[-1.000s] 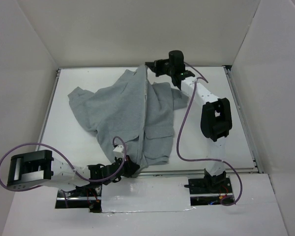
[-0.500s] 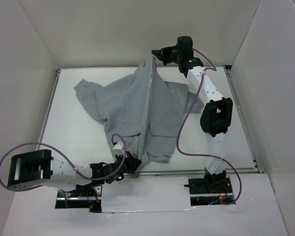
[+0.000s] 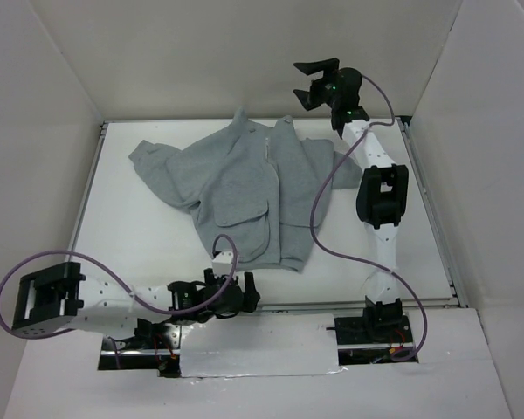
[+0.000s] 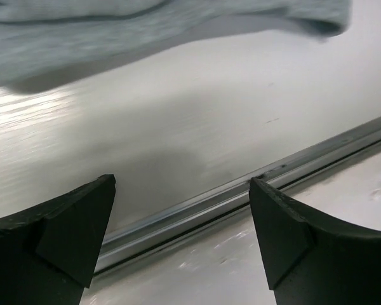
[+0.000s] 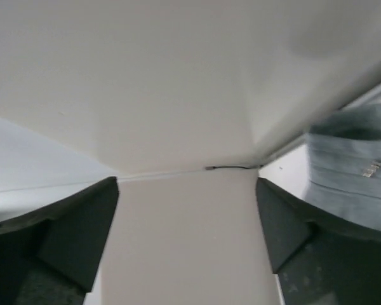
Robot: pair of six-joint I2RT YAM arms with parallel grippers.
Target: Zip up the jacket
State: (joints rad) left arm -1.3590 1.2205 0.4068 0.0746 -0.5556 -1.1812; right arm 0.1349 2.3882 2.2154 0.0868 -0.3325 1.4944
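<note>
The light-grey fleece jacket lies flat on the white table, collar toward the back wall, hem toward me, its pale zipper running down the middle. My left gripper hovers open just below the hem near the table's front edge, holding nothing. In the left wrist view the jacket's hem crosses the top, above my spread fingers. My right gripper is raised open above the back edge, right of the collar, empty. The right wrist view catches a strip of jacket at its right side.
White walls enclose the table on three sides. A metal rail runs along the front edge, also shown as the rail in the left wrist view. Purple cables loop from both arms. The left arm's base block sits at bottom left.
Both grippers have opened and let go of the jacket. It dropped from being stretched taut to lying flat. The right gripper rose toward the back wall; the left stayed in place near the front edge.
</note>
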